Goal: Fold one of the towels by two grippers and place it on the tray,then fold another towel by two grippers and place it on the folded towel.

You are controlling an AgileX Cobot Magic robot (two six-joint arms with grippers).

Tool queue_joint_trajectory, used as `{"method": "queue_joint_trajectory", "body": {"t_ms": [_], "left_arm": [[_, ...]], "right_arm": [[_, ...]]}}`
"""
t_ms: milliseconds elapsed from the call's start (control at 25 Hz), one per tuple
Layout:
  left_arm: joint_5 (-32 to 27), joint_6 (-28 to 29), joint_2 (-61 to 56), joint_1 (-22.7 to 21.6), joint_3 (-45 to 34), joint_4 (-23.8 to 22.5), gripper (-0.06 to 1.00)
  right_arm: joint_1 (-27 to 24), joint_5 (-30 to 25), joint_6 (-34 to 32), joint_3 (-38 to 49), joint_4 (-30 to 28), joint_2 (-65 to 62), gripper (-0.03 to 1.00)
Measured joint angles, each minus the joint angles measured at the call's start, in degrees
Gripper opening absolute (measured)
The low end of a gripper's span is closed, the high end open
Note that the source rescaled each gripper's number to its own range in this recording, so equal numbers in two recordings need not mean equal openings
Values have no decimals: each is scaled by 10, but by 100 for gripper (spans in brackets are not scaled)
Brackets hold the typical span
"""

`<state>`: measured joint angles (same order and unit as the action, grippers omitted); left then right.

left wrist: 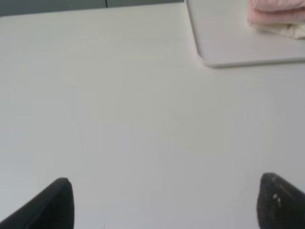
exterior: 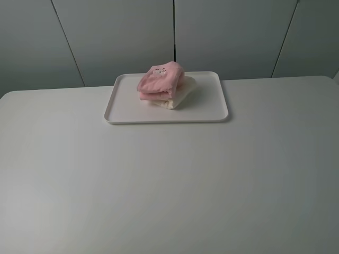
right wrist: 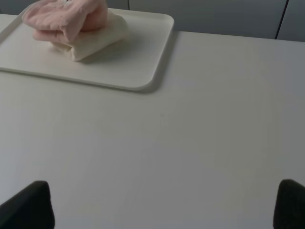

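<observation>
Pink towel [exterior: 160,80] atop cream towel [exterior: 179,95] on tray [exterior: 212,114], both grippers (jaws spread, empty) well apart from it

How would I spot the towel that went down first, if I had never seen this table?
Look to the far side of the white table, where a pale rectangular tray lies. On it sits a stack of two folded towels. The one you want is the cream towel at the bottom, peeking out beneath the pink towel with the small motif on top.
</observation>
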<state>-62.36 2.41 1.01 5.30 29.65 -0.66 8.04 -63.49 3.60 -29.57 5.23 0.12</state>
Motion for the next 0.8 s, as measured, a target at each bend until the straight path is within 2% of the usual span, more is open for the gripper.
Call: {"method": "queue_joint_trajectory", "body": {"t_ms": [680, 800], "left_arm": [[0, 2, -10, 0, -1, -1, 99], [0, 2, -10, -8, -1, -1, 99]], "right_arm": [[0, 6, 1, 2, 10, -1, 100], [-14, 6, 2, 2, 9, -1, 100]]}}
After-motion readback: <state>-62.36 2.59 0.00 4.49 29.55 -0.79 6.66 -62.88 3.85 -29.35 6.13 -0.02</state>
